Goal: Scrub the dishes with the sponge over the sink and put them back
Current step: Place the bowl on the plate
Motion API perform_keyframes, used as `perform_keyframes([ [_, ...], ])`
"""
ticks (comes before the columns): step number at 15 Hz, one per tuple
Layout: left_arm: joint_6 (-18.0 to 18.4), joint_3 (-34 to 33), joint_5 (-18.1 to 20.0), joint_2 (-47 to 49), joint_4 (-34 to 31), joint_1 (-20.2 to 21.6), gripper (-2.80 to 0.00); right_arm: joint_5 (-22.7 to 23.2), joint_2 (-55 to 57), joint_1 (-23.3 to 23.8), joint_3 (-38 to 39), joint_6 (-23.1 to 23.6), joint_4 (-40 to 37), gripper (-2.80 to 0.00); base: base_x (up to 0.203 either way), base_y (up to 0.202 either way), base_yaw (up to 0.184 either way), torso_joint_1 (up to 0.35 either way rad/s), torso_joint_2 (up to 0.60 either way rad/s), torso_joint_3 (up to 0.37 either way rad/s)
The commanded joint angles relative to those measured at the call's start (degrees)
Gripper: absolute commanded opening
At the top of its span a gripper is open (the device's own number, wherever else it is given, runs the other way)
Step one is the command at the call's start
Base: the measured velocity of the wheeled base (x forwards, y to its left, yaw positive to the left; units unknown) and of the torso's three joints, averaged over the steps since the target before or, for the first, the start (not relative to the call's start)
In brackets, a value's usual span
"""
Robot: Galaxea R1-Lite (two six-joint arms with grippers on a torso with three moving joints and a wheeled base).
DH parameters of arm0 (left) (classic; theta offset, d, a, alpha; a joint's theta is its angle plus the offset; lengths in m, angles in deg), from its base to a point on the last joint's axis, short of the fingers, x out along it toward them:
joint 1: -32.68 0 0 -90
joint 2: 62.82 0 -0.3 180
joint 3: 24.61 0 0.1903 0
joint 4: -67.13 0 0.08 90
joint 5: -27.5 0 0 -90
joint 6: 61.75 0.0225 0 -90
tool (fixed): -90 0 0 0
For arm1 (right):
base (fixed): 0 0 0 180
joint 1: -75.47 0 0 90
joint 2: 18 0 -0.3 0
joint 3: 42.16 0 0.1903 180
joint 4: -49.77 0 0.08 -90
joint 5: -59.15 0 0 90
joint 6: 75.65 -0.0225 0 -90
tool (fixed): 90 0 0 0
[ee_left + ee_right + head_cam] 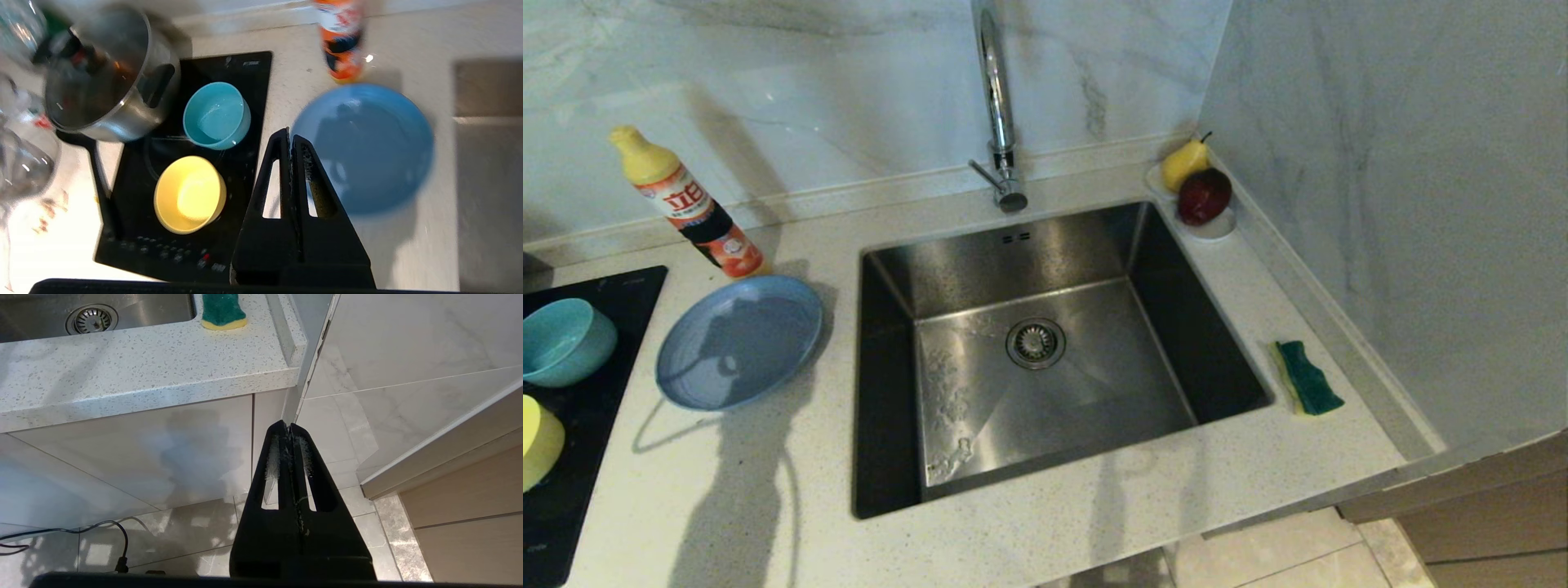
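Head view shows the sink (pixel 1045 351) set into the desk (pixel 727 490), wet and unoccupied, with the faucet (pixel 996 98) at its far rim. Left of the sink the grey-blue plate (pixel 739 341) is laid flat on the desk, just beside the detergent bottle (pixel 686 204). Farther left, on the black cooktop (pixel 572 457), the teal bowl (pixel 564 341) is seen at the far side and the yellow bowl (pixel 539 441) at the near side, both upright. The sponge (pixel 1308 377) is placed on the desk right of the sink, close to the wall, green face up.

All three dishes are judged to be light, stiff plastic, smooth and probably slippery; the plate is best taken by pinching its raised rim, the bowls by their walls. The sponge is judged soft and compressible, so it can be gripped across its narrow width.

Neither arm is visible in the head view. The left gripper (pixel 291 134) is held above the desk, pointing down between the cooktop and the plate, its jaws clenched on nothing. The right gripper (pixel 288 430) hangs low in front of the cabinet (pixel 143 457), below the desk edge, jaws likewise clenched and empty.
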Motion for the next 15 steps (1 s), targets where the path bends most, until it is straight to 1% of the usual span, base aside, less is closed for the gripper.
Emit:
perform_keyframes([
  [1,-1.8,6.8,4.1,10.5,-1.5,8.4,-2.8,0.0,0.0,0.0,0.0,0.0,0.0,-2.8,0.0,0.0,0.0,0.0,0.0,0.0],
  [3,-2.6,9.0,10.4,12.0,-3.8,14.7,-2.8,0.0,0.0,0.0,0.0,0.0,0.0,-2.8,0.0,0.0,0.0,0.0,0.0,0.0],
  [5,-2.8,9.1,16.3,13.1,-4.6,21.4,-2.8,-0.1,0.0,0.0,0.0,0.0,0.0,-2.8,0.0,0.0,0.0,0.0,0.0,0.0],
  [6,-2.8,8.8,19.8,13.5,-5.0,24.7,-2.8,0.0,0.0,0.0,0.0,0.0,0.0,-2.8,0.0,0.0,0.0,0.0,0.0,0.0],
  [8,-2.9,8.0,28.4,14.9,-7.2,32.1,-2.8,0.0,0.0,0.0,0.0,0.0,0.0,-2.8,0.0,0.0,0.0,0.0,0.0,0.0],
  [10,-3.2,7.4,35.0,16.8,-9.3,37.9,-2.8,-0.1,0.0,0.0,0.0,0.0,0.0,-2.8,0.0,0.0,0.0,0.0,0.0,0.0],
  [11,-3.2,6.1,37.5,17.4,-9.6,39.7,-2.8,0.0,0.0,0.0,0.0,0.0,0.0,-2.8,0.0,0.0,0.0,0.0,0.0,0.0],
  [13,-2.5,1.9,38.3,17.8,-9.1,40.3,-2.8,-0.1,0.0,0.0,0.0,0.0,0.0,-2.8,0.0,0.0,0.0,0.0,0.0,0.0],
  [15,-1.5,-0.8,38.3,19.2,-7.8,40.5,-2.8,0.0,0.0,0.0,0.0,0.0,0.0,-2.8,0.0,0.0,0.0,0.0,0.0,0.0],
])
